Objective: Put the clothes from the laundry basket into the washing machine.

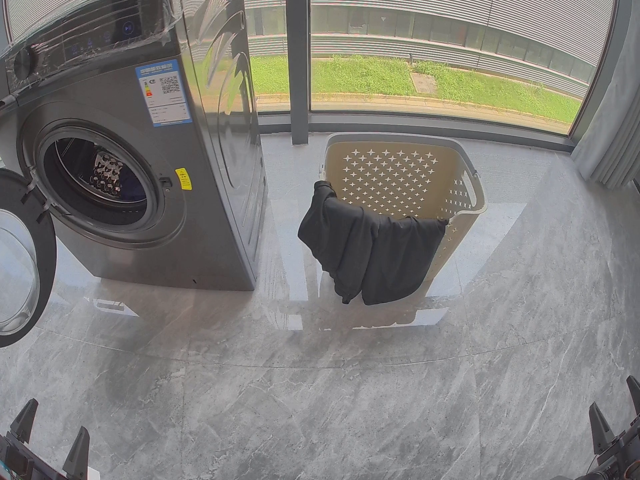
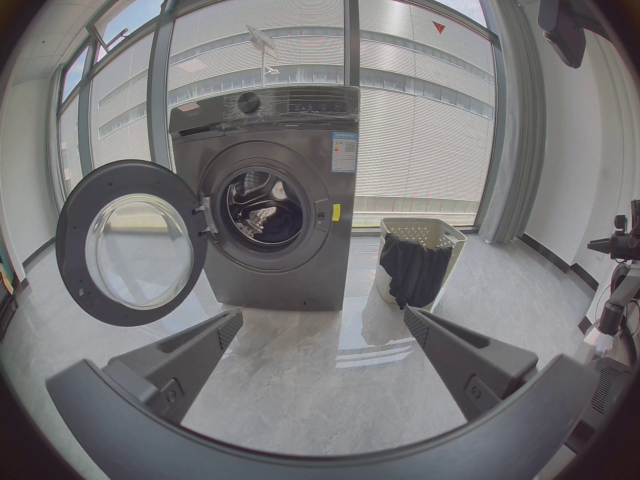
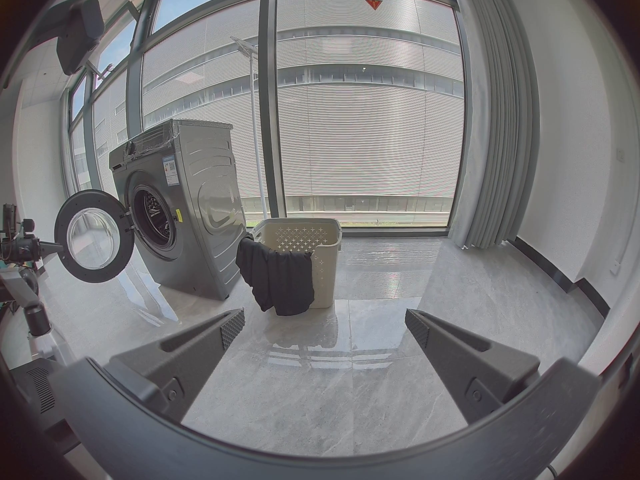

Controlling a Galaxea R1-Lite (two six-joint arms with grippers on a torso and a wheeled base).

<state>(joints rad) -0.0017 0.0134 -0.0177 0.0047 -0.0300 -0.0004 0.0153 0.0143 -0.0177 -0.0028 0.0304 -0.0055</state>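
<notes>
Grey marble-look floor (image 1: 320,408), glossy w/ daylight; tall windows (image 1: 433,35), grey curtain (image 1: 610,135) rt side, lawn (image 1: 467,85) outside.

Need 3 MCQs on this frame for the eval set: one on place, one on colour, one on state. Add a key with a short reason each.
1. Where is the black garment?
A. On the window sill
B. Draped over the rim of the laundry basket
C. Flat on the floor

2. What colour is the laundry basket?
A. Cream
B. Blue
C. Red

3. What state is the door of the washing machine in?
A. Shut
B. Swung open
C. Taken off and lying on the floor

Key:
1 B: the garment hangs over the basket's near rim and down its outer wall.
2 A: its star-pierced walls are cream.
3 B: the door stands out to one side, clear of the machine's round opening.
</notes>
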